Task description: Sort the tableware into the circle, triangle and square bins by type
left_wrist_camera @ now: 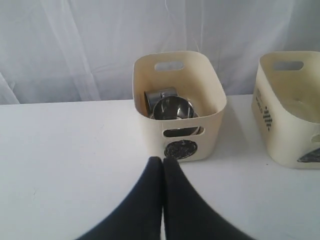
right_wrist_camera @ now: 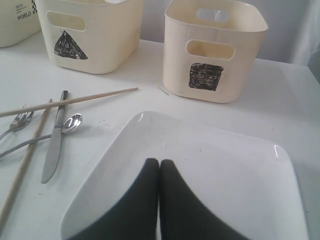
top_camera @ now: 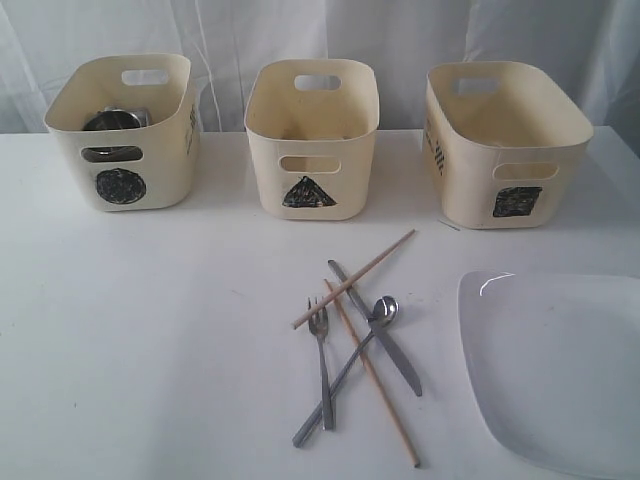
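Exterior view first: the circle bin [top_camera: 165,165] sits at the upper left with steel bowls [top_camera: 112,120] already inside. The triangle bin [top_camera: 350,190] at upper centre and the square bin [top_camera: 470,190] at upper right both look empty from here. On the tabletop [top_camera: 150,330], at lower centre, lie the fork [top_camera: 322,360], spoon [top_camera: 384,308], knife [top_camera: 395,355] and two chopsticks [top_camera: 355,277], all crossed over one another. The big white plate [top_camera: 560,370] fills the lower right corner.

Neither arm shows in this view. From the wrist views, the left hand [left_wrist_camera: 162,161] is pinched closed on nothing and faces the circle bin. The right hand [right_wrist_camera: 159,162] is likewise closed and empty, over the plate.

I'd say the cutlery is next. To do it cleanly, the hand should spread wide before it drops and take whichever piece lies uppermost in the tangle. It should pinch across the shaft near the middle so the piece doesn't swing. Dragging a lower piece out would likely scatter the rest. The plate lies flat, so I reckon it needs an edge-on pinch at its rim.
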